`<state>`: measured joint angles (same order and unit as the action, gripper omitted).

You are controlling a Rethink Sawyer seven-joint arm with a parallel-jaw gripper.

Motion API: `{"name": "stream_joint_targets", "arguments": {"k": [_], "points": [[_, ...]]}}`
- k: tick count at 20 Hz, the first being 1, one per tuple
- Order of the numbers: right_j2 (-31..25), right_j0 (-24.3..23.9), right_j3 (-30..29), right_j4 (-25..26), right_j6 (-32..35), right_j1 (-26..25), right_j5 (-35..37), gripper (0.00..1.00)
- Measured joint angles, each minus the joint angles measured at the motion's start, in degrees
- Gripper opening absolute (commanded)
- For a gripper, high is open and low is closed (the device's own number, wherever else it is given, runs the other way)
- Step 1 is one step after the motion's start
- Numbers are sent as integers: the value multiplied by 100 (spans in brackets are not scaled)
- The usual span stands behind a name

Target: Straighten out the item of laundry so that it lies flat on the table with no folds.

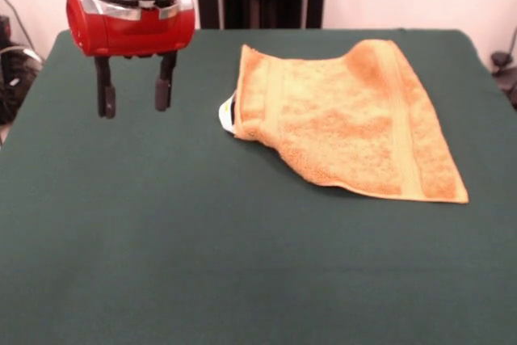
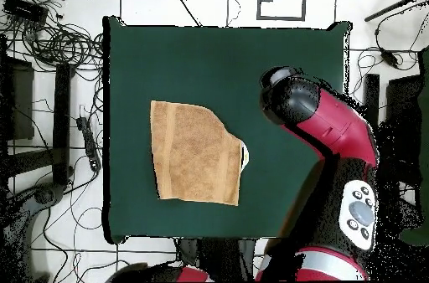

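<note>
The item of laundry (image 1: 347, 119) is an orange-tan terry towel lying on the green table (image 1: 161, 240), right of the middle in the front view. One part is folded over, so its outline is slanted, and a small white tag (image 1: 228, 112) sticks out at its left edge. Paler stripe bands run near both ends. From overhead the towel (image 2: 194, 152) lies left of centre with the tag (image 2: 244, 156) on its right side. My gripper (image 1: 134, 94) hangs open above the cloth to the left of the towel, apart from it, with nothing between its fingers. The gripper's body hides its fingers from overhead.
The table's far edge (image 1: 258, 31) runs just behind the towel. Cables (image 2: 59, 37) and dark equipment lie on the floor around the table in the overhead view. A wide stretch of green cloth lies in front of the towel.
</note>
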<state>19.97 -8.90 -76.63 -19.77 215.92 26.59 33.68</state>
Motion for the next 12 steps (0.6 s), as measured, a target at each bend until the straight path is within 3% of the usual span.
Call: {"name": "stream_joint_targets", "arguments": {"k": [12], "points": [[-852, -595, 47, 312, 0, 6, 305, 100]]}}
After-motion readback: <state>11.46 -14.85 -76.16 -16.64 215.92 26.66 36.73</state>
